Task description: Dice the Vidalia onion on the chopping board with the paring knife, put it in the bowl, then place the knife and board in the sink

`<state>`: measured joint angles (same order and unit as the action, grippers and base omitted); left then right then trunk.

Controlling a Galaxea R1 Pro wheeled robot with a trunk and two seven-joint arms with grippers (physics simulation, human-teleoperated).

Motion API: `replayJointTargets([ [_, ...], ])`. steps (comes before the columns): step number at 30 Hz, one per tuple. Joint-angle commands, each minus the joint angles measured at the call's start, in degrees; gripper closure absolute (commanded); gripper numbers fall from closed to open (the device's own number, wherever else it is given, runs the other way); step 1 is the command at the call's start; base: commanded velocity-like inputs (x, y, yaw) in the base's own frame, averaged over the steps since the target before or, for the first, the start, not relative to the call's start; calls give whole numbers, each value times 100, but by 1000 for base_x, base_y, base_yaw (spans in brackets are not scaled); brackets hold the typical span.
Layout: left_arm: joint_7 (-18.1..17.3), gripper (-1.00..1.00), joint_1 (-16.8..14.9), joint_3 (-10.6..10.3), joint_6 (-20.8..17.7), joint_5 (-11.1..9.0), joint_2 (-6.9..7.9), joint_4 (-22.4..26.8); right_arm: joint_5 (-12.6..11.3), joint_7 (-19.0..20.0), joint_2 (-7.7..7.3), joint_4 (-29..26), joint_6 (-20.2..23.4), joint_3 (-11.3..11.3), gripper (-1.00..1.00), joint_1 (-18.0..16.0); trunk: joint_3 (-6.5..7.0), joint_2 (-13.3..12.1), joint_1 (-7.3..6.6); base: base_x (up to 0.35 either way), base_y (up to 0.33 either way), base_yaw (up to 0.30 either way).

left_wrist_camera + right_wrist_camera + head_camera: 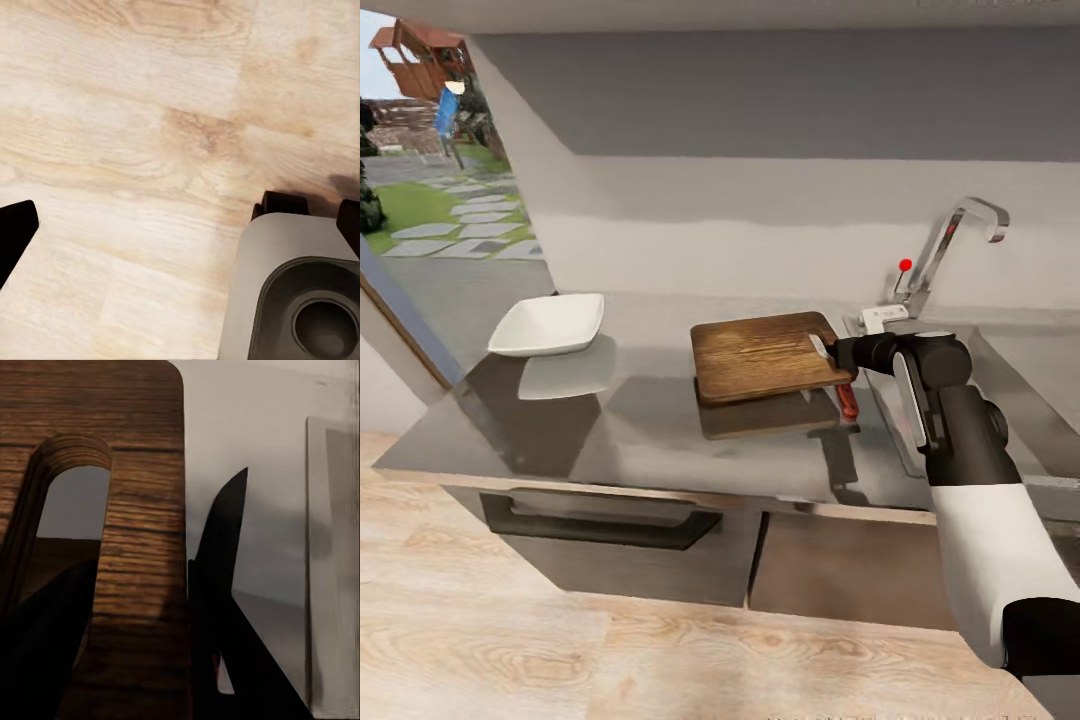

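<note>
The chopping board [765,355] sits just right of the head view's centre, lifted off the countertop [630,430] with its reflection on the steel below, its handle-hole end pinched by the right gripper [838,357]. In the right wrist view the dark fingers [52,645] clamp either side of the board's end beside the slot, one reaching up through it. The paring knife [847,400] lies on the countertop just under the board's right end, red handle toward the lower frame; its dark blade [225,532] shows beside the board's edge in the wrist view. The white bowl [548,324] stands well apart at left, looking empty from here. The sink [1000,370] lies at right below the tap [950,245], largely behind the arm.

Judging from this, the setting-up step is in hand: carrying the board leftward over the countertop, away from the sink, for dicing the onion. The left gripper [180,225] hangs over wooden floor; I cannot tell its state.
</note>
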<state>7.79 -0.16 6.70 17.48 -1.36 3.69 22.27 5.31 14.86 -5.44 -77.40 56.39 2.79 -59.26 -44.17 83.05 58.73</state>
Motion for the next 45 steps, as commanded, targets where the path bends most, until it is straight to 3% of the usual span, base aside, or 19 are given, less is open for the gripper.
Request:
replayJointTargets([
  [1,5,-100,-2,-2,18,-14,0,-4,51,42,-1,-3,21,10,100,-6,-4,3,0,0,299,-277],
  [11,3,-100,-2,-2,18,-14,0,-2,50,43,-1,-3,21,11,100,-6,-4,3,0,0,299,-267],
  [21,3,-100,-2,-2,18,-14,0,-4,51,35,-1,-3,21,19,100,-6,-4,3,0,0,291,-32],
  [45,5,-100,-2,-2,18,-14,0,-3,58,34,5,6,21,28,100,-6,-4,3,0,0,30,0],
])
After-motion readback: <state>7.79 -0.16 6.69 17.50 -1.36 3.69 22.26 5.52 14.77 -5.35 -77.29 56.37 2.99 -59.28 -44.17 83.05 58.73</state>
